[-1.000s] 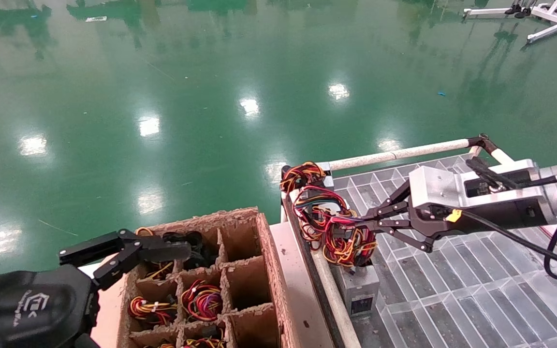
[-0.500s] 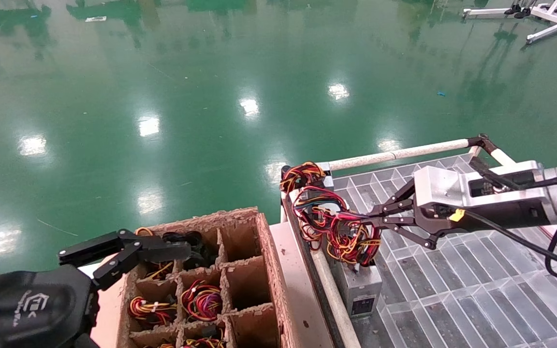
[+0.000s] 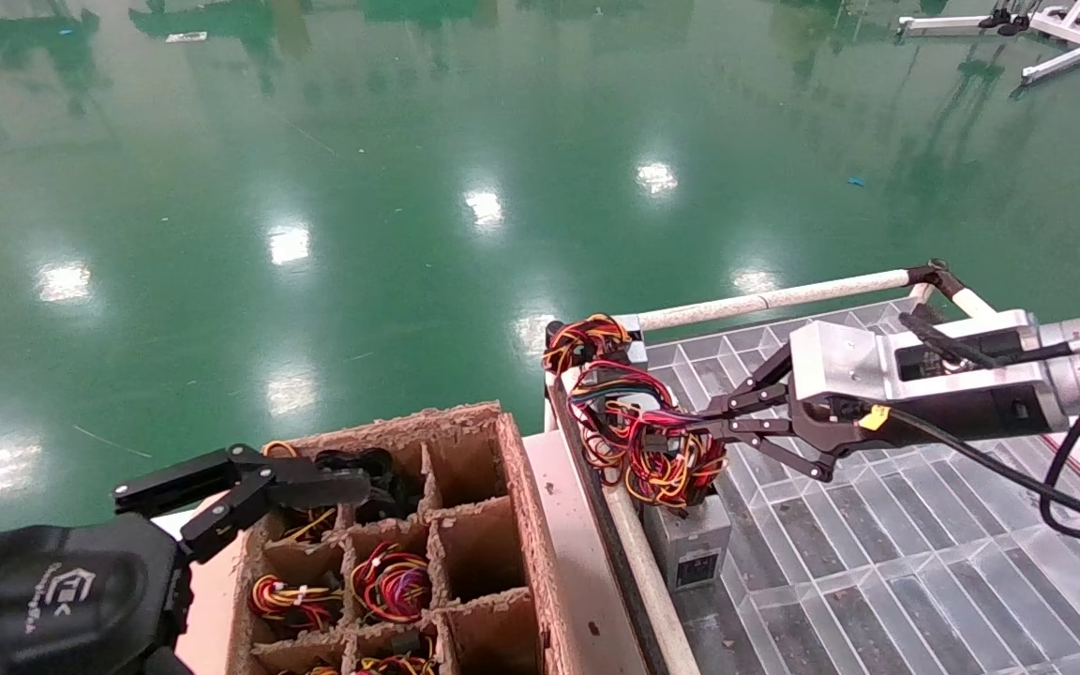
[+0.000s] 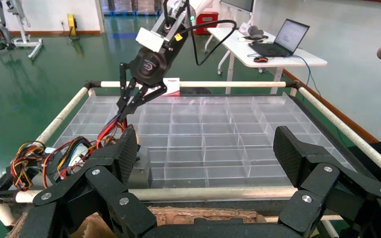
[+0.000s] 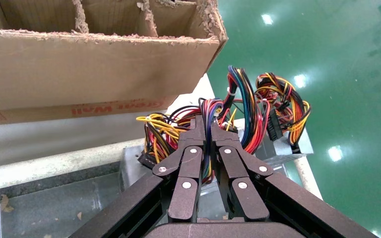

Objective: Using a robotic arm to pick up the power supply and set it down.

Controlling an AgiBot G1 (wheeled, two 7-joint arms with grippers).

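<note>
The power supply [image 3: 687, 542] is a small grey metal box standing at the left edge of the clear divided tray [image 3: 887, 572], its black socket panel facing me. Its bunch of red, yellow and black wires [image 3: 657, 450] rises from the top. My right gripper [image 3: 690, 427] reaches in from the right and is shut on that wire bundle [image 5: 213, 111], the strands pinched between both fingers [image 5: 191, 163]. My left gripper [image 3: 343, 487] hangs open over the cardboard box at the lower left, with nothing between its pads [image 4: 129, 151].
A divided cardboard box [image 3: 512, 525] holding several more wire bundles stands left of the tray. A second power supply with orange-black wires [image 3: 582, 339] sits at the tray's far-left corner. White rails [image 3: 774, 300] frame the tray. Beyond is green floor.
My right gripper, still shut on the wires, has shifted slightly left, and the grey box has moved with it. The left arm has not moved.
</note>
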